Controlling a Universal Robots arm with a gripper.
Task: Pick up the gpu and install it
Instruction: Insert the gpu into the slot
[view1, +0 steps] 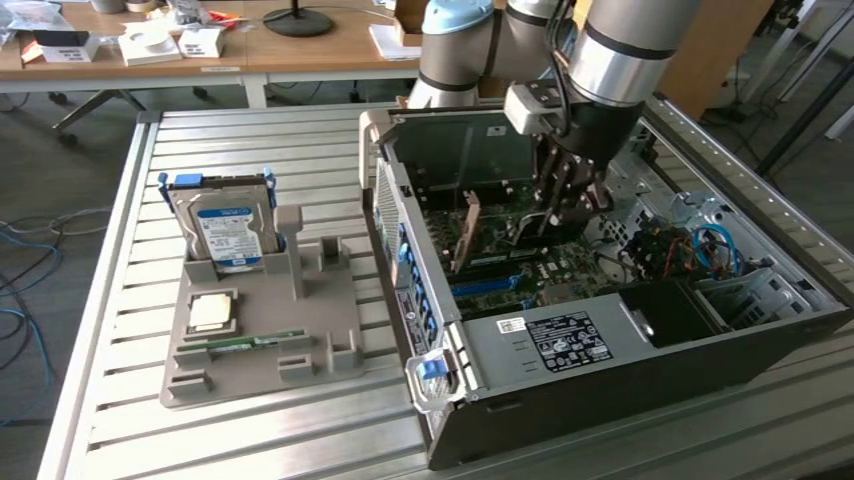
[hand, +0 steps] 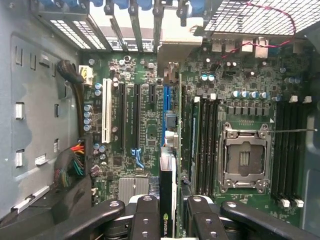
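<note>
The gpu (hand: 165, 227) is held clamped in the pincer (hand: 172, 212), edge-down inside the case (view1: 641, 350) above the blue slot (hand: 166, 102); installing is judged in hand, and square alignment before any press is called for

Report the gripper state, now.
Gripper: jaws closed on the gpu, held edge-on above the motherboard.

On the slatted metal table (view1: 200, 140) we see a grey holder (view1: 314, 345). A silver hard drive (view1: 227, 228) stands upright in it, a square processor chip (view1: 214, 312) lies flat, and a green RAM stick (view1: 247, 343) sits just beside the chip. Behind, we see a wooden table (view1: 307, 50) carrying small boxes.
</note>
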